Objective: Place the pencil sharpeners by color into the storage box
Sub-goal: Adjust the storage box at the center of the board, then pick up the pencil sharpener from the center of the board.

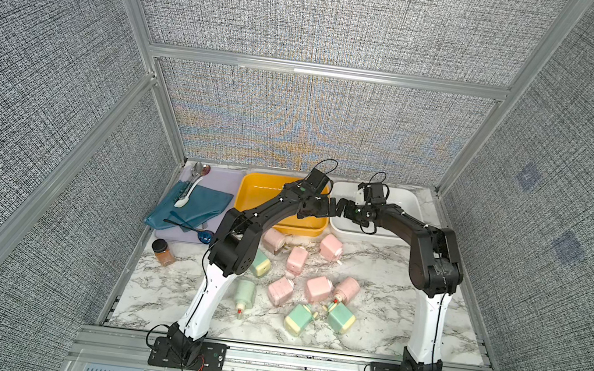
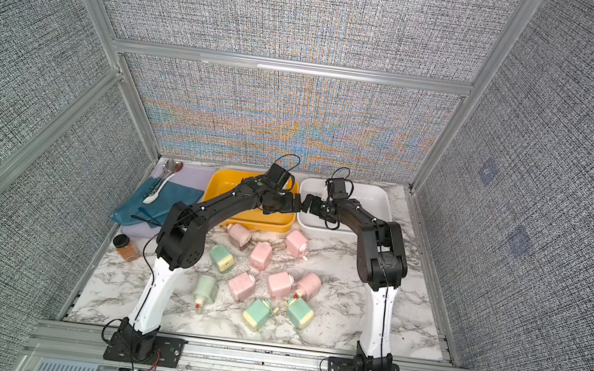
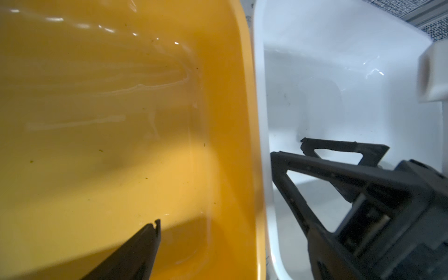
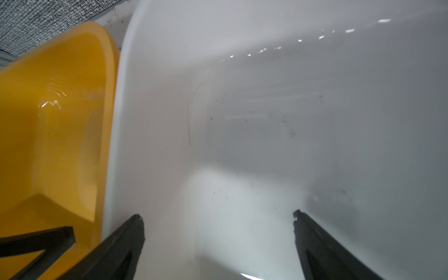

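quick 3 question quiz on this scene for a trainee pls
1. True or false: the left gripper holds a sharpener.
2. How many green sharpeners lie on the table? A two, B four, C six.
3. Fill in: the right gripper hovers over the ___ bin.

Key: 1 false, it is open and empty. 2 B. 3 white bin.
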### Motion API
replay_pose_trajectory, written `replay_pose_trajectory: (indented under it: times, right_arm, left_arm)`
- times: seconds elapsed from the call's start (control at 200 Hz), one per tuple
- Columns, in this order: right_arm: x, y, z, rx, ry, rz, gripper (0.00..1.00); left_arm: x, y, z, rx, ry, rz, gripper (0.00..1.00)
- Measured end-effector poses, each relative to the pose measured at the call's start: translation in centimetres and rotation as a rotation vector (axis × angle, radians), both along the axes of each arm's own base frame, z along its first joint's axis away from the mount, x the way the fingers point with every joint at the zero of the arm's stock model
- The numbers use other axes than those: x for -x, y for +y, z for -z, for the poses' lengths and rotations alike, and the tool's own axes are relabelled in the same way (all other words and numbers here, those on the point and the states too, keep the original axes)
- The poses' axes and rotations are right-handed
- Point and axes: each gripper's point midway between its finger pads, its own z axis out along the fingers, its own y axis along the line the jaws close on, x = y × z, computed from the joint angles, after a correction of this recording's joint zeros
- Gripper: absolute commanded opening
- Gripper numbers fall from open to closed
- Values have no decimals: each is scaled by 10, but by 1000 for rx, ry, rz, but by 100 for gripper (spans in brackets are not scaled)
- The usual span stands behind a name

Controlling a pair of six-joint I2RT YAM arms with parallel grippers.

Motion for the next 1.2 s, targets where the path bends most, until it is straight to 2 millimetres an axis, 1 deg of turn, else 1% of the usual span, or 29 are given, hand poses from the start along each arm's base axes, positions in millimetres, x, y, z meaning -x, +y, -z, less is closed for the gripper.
replay_pose_trajectory:
  times: [0.145,0.215,0.28,0.435,0.545,0.64,0.761,0.886,0.976,1.086,1.201]
  right_arm:
    - [9,-1,-32,-4,-86,-22,99]
    - [14,-2,-47,1,-138,-41,99]
    - [20,-3,-56,10,-167,-55,99]
    - [40,-16,-61,62,-200,-54,99]
    - [57,-24,-62,104,-223,-61,99]
    - [73,-23,-61,125,-236,-99,99]
    - [98,-11,-61,127,-260,-187,99]
    - [122,7,-64,122,-300,-292,99]
    - [137,19,-62,123,-318,-363,99]
    - [149,33,-56,127,-321,-432,99]
    - [155,43,-50,132,-318,-478,98]
  left_arm:
    - [6,1,-22,9,-33,36,99]
    - [12,2,-26,5,-34,52,99]
    - [17,3,-28,-1,-36,63,99]
    - [28,12,-36,-17,-44,80,99]
    - [36,25,-45,-46,-67,78,99]
    - [46,37,-51,-76,-84,89,99]
    - [61,55,-56,-127,-105,115,99]
    - [79,69,-61,-162,-135,171,99]
    - [91,79,-61,-189,-155,220,99]
    - [103,85,-59,-210,-170,281,99]
    - [116,86,-59,-195,-195,357,99]
